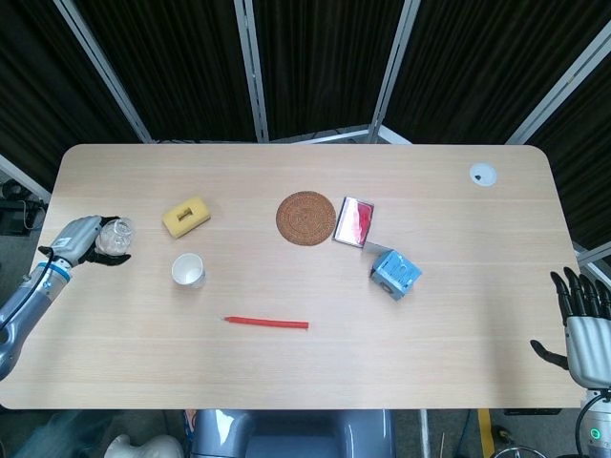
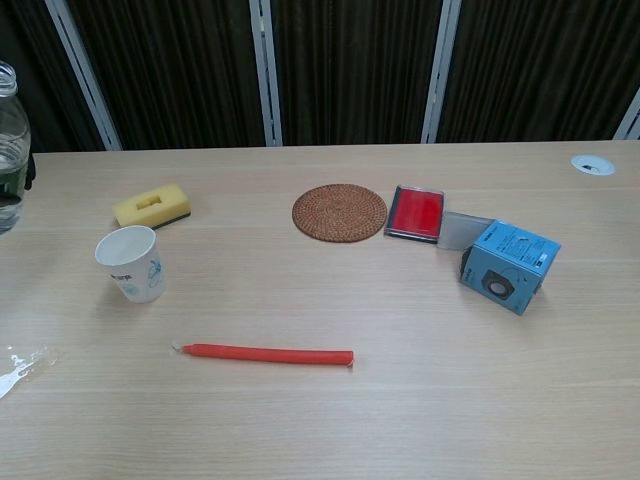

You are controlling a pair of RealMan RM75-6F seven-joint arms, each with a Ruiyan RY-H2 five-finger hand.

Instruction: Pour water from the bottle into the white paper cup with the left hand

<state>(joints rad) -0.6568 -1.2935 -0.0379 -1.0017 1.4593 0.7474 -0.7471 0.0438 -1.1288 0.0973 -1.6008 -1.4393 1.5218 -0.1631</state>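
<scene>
left hand: silver-grey shell, black fingers | left forearm: metallic grey tube, blue ring behind the wrist, thin black cable alongside | right hand: pale grey palm, black fingers

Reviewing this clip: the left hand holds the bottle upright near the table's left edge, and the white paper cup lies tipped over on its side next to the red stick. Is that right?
Not quite. The left hand does hold the bottle upright near the table's left edge, but the white paper cup stands upright with its mouth open upward, near the red stick, not tipped over. The chest view shows this plainly.
</scene>
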